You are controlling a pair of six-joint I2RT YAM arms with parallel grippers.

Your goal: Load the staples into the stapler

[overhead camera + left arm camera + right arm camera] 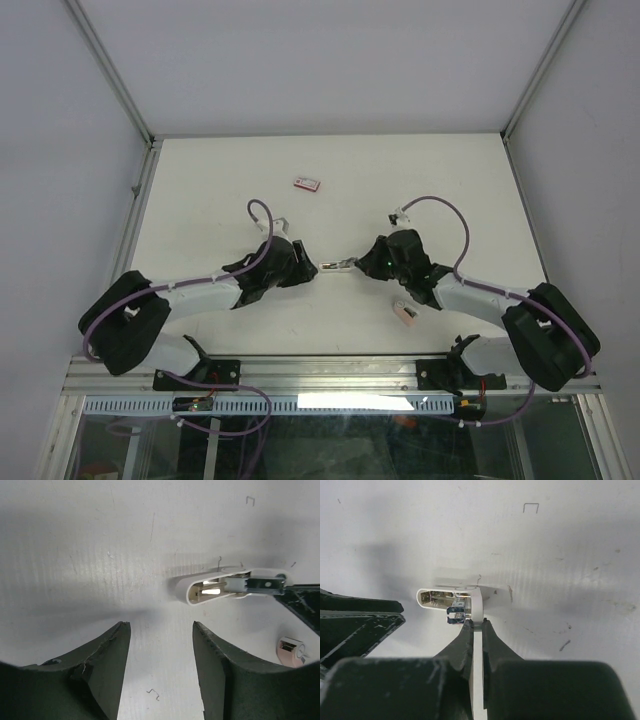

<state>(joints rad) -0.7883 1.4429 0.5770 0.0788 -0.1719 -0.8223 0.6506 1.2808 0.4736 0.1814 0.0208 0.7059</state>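
scuffed matte white table point(200, 200); right gripper point(477, 625) pinches glossy rounded white stapler point(220, 585); left gripper point(161, 628) half-open, empty.

white scuffed table point(200, 190), pale grey walls point(320, 60) on three sides, aluminium rails point(330, 372) along the near edge

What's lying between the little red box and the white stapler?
Nothing. The top view shows only bare table between the red box and the stapler, which the right gripper pinches.
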